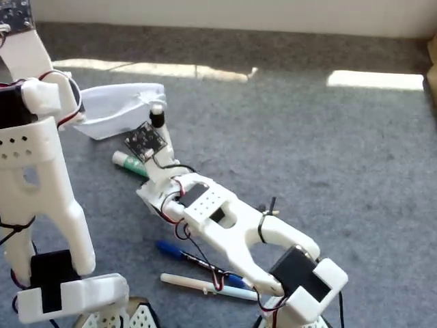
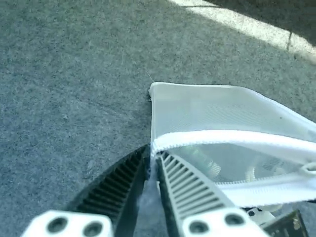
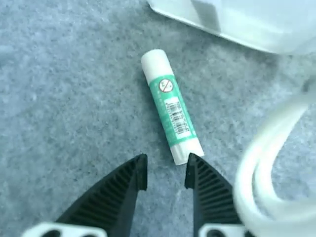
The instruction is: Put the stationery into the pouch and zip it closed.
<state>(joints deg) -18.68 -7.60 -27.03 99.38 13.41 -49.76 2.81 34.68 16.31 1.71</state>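
Observation:
The white mesh pouch (image 2: 222, 123) lies on the grey carpet with its zip open, and something pale shows through the mesh. My left gripper (image 2: 152, 158) is shut on the pouch's zip-edge corner. In the high view the pouch (image 1: 126, 106) sits at the back left, beside the left arm (image 1: 41, 157). A green-and-white glue stick (image 3: 170, 111) lies flat just ahead of my right gripper (image 3: 166, 170), which is open, with one fingertip close to the stick's near end. From above, the glue stick (image 1: 128, 164) pokes out beside the right arm's wrist (image 1: 153, 160).
A blue pen (image 1: 179, 251) and a white pen (image 1: 205, 284) lie on the carpet near the front, partly under the right arm (image 1: 232, 222). A white cable (image 3: 266, 163) loops beside the right gripper. Open carpet (image 1: 328, 150) stretches to the right.

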